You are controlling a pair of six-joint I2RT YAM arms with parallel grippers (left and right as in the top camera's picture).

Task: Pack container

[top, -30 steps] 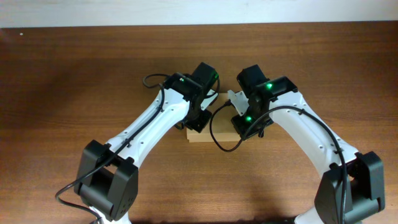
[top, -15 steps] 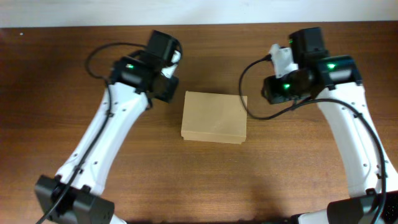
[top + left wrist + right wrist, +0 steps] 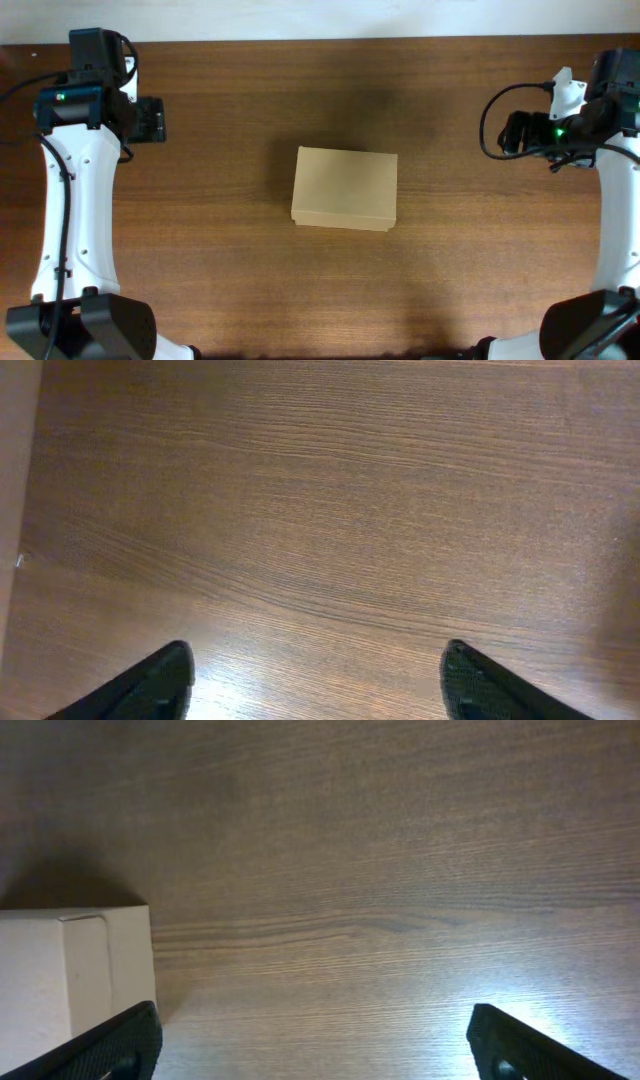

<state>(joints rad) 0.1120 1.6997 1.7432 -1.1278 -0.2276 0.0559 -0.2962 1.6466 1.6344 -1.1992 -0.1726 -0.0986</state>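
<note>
The container [image 3: 345, 188] is a plain tan cardboard box lying in the middle of the wooden table with its flap lid down flat. My left gripper [image 3: 150, 120] hangs far to its left near the table's back edge. In the left wrist view it [image 3: 318, 685] stands open over bare wood. My right gripper [image 3: 512, 132] is far to the box's right. The right wrist view shows it [image 3: 312, 1045] open and empty, with a corner of the container [image 3: 70, 980] at the left edge of the frame.
The brown wooden table [image 3: 345, 300] fills the overhead view, with a pale wall strip [image 3: 320, 18] along its back edge. The white arms run down both sides of the frame to their bases at the front corners.
Both grippers were shut together over the box a second ago. They have since swung outward to the far left and far right and opened, leaving the closed box uncovered.
</note>
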